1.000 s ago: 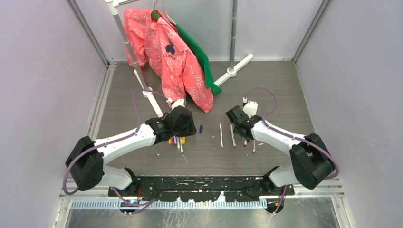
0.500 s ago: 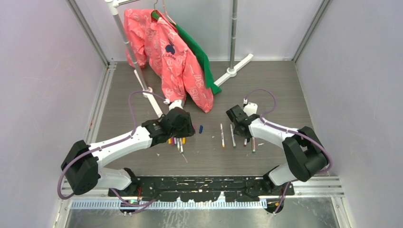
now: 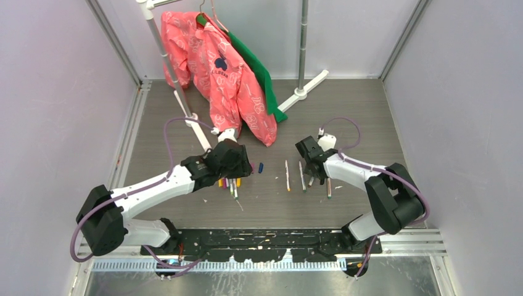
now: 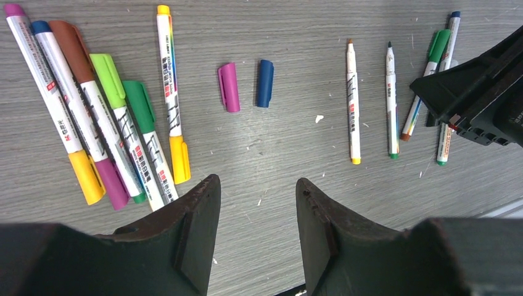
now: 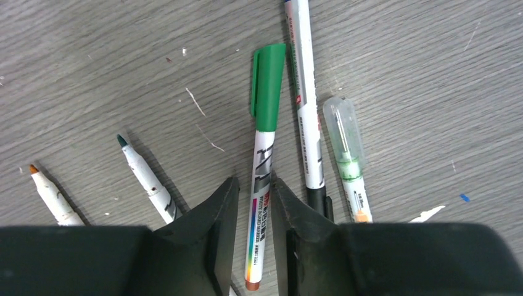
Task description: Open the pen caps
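The right gripper (image 5: 254, 184) straddles the smooth white barrel (image 5: 262, 166) adjoining the green cap (image 5: 267, 86); we cannot tell if it grips. The left gripper (image 4: 258, 182) gapes, empty.

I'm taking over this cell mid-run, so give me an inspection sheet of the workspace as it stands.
Surface: grey wood-grain table, scuffed.
Job's things: purple cap and blue cap lie loose, apart; two uncapped pens beside them; six capped pens grouped; green cap sits on a pen.
Clutter: white flecks and a small blue scrap.
Grippers: left gripper open, empty; right gripper straddles that pen's barrel, grip unclear.
Cables: purple cables arch over both wrists, clear of the pens.
Surroundings: pink jacket and green garment on a rack at the far end.
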Motion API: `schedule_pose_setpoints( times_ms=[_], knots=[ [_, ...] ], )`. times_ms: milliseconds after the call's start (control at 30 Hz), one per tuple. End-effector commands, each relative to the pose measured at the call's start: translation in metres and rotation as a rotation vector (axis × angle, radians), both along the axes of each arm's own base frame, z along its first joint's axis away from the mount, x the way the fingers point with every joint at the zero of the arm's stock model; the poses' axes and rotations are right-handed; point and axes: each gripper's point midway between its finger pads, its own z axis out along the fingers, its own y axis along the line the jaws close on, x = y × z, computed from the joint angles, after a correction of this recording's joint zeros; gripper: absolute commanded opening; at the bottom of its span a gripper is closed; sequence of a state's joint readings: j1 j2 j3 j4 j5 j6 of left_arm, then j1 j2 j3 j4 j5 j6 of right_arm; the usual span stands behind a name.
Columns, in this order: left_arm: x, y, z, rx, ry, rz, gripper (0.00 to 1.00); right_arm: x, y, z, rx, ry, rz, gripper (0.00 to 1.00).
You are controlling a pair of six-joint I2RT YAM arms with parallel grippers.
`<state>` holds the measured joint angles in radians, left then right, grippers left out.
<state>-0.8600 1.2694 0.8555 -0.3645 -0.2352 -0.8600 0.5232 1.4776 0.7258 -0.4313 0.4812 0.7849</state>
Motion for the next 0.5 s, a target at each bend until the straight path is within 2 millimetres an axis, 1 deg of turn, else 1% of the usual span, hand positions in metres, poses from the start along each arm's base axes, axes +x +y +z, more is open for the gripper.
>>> schedule_pose_setpoints(
  times_ms=[0,33,133,233,267,333,400,467],
  knots=[
    [0.002,0.002,0.007,-0.012,-0.032,0.011,0.49,-0.014,0.005,-0.021,0.064,0.045,-0.033,0.29],
    [0.002,0.003,0.007,-0.012,-0.032,0.012,0.49,-0.016,0.005,-0.024,0.072,0.052,-0.038,0.27],
    [0.001,0.004,0.007,-0.016,-0.031,0.014,0.51,-0.021,0.008,-0.03,0.097,0.064,-0.043,0.15],
    [0.0,0.004,0.008,-0.018,-0.028,0.008,0.53,-0.022,0.01,-0.029,0.105,0.055,-0.039,0.03],
    [-0.001,0.004,0.009,-0.017,-0.027,0.009,0.53,-0.022,0.01,-0.029,0.103,0.051,-0.037,0.01],
    [-0.001,0.004,0.01,-0.02,-0.029,0.009,0.55,-0.021,0.012,-0.026,0.096,0.038,-0.021,0.01],
    [-0.001,0.005,0.012,-0.028,-0.031,0.011,0.57,-0.019,0.019,-0.016,0.072,0.009,0.021,0.01],
    [-0.002,0.002,0.013,-0.04,-0.031,0.008,0.59,-0.017,0.027,-0.001,0.039,-0.03,0.073,0.01]
  ],
)
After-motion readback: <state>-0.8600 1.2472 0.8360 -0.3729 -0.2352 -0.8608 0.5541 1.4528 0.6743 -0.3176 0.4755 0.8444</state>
